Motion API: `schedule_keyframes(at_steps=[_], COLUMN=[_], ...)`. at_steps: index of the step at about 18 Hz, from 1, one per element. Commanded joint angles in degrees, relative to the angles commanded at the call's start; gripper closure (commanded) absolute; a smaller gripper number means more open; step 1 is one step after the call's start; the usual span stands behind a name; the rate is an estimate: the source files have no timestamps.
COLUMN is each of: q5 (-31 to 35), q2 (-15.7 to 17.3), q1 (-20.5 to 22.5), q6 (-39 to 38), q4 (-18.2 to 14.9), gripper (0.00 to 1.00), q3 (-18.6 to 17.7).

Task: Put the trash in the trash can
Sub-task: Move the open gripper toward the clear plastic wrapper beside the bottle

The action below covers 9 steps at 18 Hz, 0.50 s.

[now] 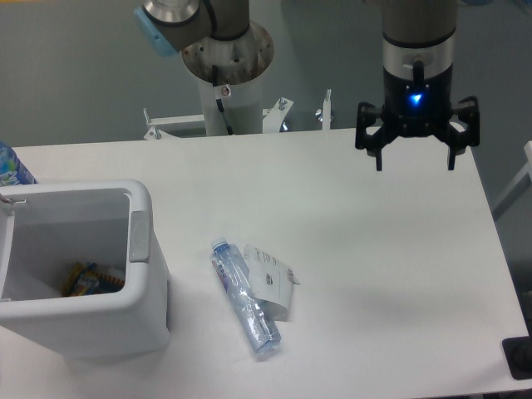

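Single fixed camera, no second view, so no shared part. Set high at near edge of table (391, 274), facing robot base (226, 79) across it, tilted steeply down. Medium distance: nearly whole table top in frame, far edge and far right corner visible, near edge cut at bottom. Left side cropped through bin (79, 274) at near left corner. Top of frame cuts arm above gripper (416, 154). Grey wall fills background behind far edge.
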Motion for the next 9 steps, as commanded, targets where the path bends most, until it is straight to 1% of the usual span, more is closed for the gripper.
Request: schedule_keyframes(at_steps=[1, 3, 4, 6, 8, 9], q5=[-0.17, 0.0, 0.17, 0.44, 0.96, 1.05], q2=[-0.52, -1.41, -1.58, -1.67, -1.58, -1.58], q1=[-0.35, -1.84, -2.02, -2.9, -3.69, -3.78], q6=[-1.85, -2.22, -2.31, -2.31, -3.09, -4.75], q4=[0.7, 2.2, 2.55, 4.48, 7.11, 8.26], gripper=[0.0, 0.0, 0.0, 0.0, 0.0, 0.0], q3=[-0.09, -1.14, -2.54, -5.17, -8.33, -9.48])
